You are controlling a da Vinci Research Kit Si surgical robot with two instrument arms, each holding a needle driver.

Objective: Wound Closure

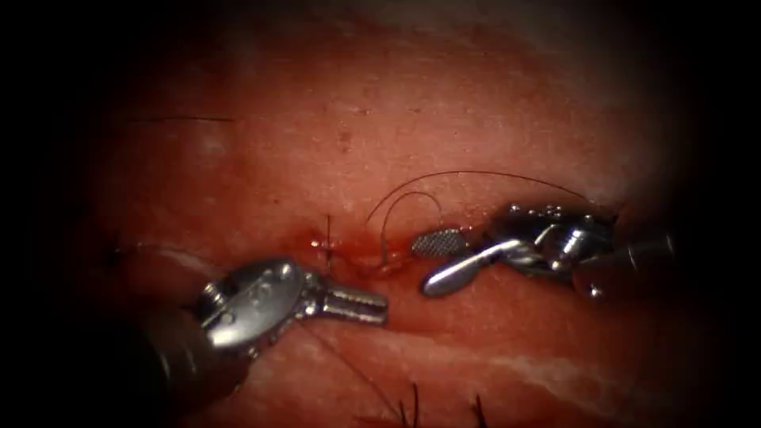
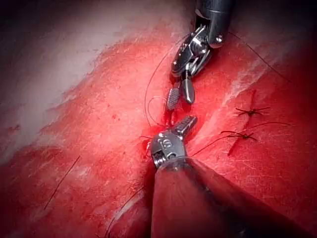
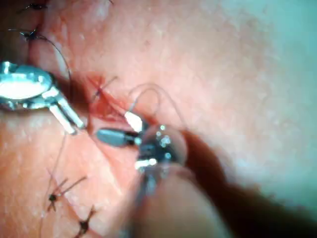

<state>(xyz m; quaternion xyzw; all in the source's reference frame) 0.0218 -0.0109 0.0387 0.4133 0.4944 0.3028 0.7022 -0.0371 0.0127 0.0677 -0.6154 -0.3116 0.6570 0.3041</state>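
Right tool (image 1: 434,261) gaping, holding nothing, beside thin dark thread (image 1: 412,202) looping from the cut (image 1: 372,265). Left tool (image 1: 372,305) clenched, seemingly empty.

Dark surround, light pooled centrally (edges black).

The needle cannot be made out among the loops of thread (image 1: 412,198) near the cut (image 1: 357,257), so whether it sits in the tissue (image 1: 476,103) is unclear. The thread's far end runs behind the right tool (image 1: 444,257) and is lost there. Whether the left tool (image 1: 372,305) pinches a strand is too fine to tell. Both shafts pass out of the endoscope view into darkness, and the tissue's edges fade into shadow.
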